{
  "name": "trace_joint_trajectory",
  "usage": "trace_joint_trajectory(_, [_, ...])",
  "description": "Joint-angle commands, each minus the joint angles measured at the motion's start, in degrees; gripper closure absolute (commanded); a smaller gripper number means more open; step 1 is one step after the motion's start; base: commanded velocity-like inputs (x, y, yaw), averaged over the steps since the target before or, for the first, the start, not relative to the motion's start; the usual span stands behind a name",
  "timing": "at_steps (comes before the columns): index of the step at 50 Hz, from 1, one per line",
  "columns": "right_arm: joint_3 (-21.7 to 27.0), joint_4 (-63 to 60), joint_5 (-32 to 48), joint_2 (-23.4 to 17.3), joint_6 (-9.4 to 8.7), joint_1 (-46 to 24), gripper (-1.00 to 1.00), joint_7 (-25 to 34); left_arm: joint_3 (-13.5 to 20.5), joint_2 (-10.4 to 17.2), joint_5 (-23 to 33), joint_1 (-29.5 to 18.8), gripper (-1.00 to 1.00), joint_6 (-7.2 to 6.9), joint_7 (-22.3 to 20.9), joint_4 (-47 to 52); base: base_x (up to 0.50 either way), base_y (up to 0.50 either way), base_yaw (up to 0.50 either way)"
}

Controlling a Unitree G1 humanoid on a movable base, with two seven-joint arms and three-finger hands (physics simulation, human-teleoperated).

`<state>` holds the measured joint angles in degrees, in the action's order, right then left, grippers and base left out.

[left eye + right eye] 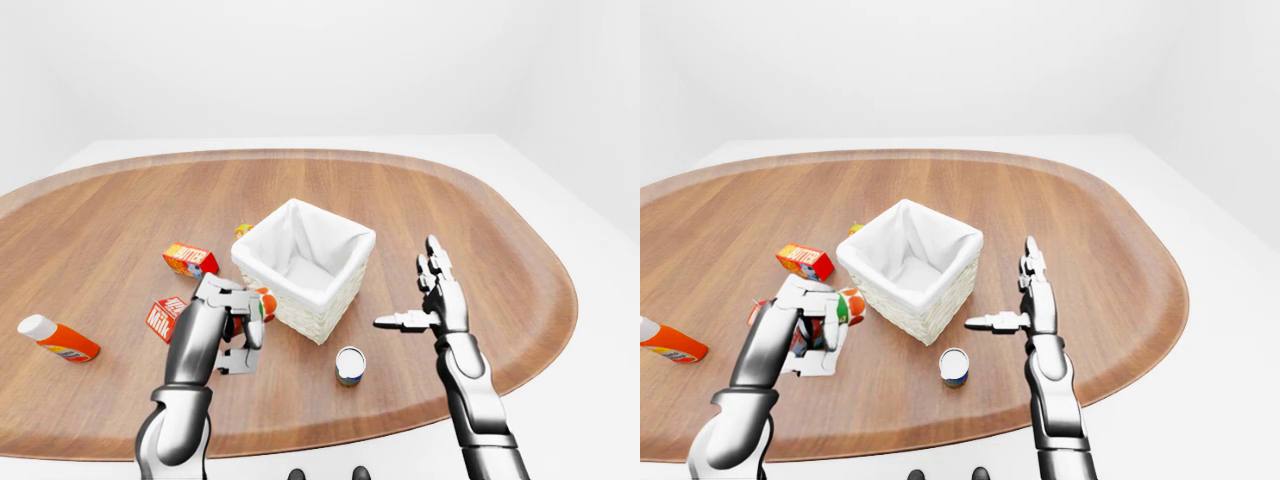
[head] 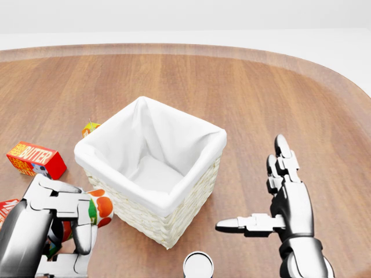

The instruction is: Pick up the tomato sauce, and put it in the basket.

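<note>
Your left hand [image 2: 55, 223] has its fingers clamped round the tomato sauce [image 2: 95, 211], which sits inside the grip, lifted off the table [image 1: 480, 230]. Just right of that hand stands the basket [image 2: 152, 174]. Right of it, your right hand [image 2: 287, 202] hangs with fingers spread, holding nothing.

The basket [image 2: 152, 174] stands mid-table [image 2: 278, 92]. Left of it, the left hand [image 2: 55, 231] grips the tomato sauce [image 2: 95, 211] just beside its wall. The butter box [image 2: 36, 160] lies farther left, a bottle [image 1: 58, 340] far left, a can [image 1: 349, 364] near, and the right hand [image 2: 278, 202] right.
</note>
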<state>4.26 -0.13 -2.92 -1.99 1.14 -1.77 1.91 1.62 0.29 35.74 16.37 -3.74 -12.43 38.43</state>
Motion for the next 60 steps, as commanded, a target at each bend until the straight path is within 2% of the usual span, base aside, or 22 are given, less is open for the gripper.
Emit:
trace_joint_trajectory(1, [-0.05, 0.25, 0.07, 0.02, 0.16, 0.00, -1.00, 0.04, -0.54, 0.31, 0.62, -4.54, 1.00, -1.26, -1.05, 3.09, 0.00, 0.00, 0.00])
trace_joint_trajectory(10, [0.19, 0.55, -0.06, -0.12, 0.04, -0.34, -1.00, -0.02, -1.40, 0.53, 1.12, -6.07, 1.00, -1.26, -1.59, 4.07, 0.00, 0.00, 0.00])
trace_joint_trajectory(19, [0.31, 1.08, -0.17, -0.21, 0.22, -0.66, -1.00, -0.08, -2.15, 0.80, 1.96, -9.74, 1.00, -1.26, -2.40, 4.32, 0.00, 0.00, 0.00])
trace_joint_trajectory(28, [0.25, 2.04, -0.14, -0.20, 0.99, -0.78, -1.00, -0.14, -2.35, 0.98, 2.39, -12.54, 1.00, -1.26, -3.17, 4.88, 0.00, 0.00, 0.00])
trace_joint_trajectory(37, [0.28, 2.08, -0.20, -0.26, 0.93, -0.84, -1.00, -0.20, -2.82, 1.35, 3.12, -17.86, 1.00, -1.26, -2.74, 1.14, 0.00, 0.00, 0.00])
trace_joint_trajectory(48, [0.31, 1.82, -0.22, -0.26, 0.63, -0.87, -1.00, -0.23, -1.71, 2.84, 3.25, -26.01, 1.00, -1.26, 0.86, -11.12, 0.00, 0.00, 0.00])
trace_joint_trajectory(60, [0.34, 2.40, -0.21, -0.27, 1.12, -0.91, -1.00, -0.18, -1.24, 3.66, 2.21, -30.51, 1.00, -1.26, 2.59, -19.06, 0.00, 0.00, 0.00])
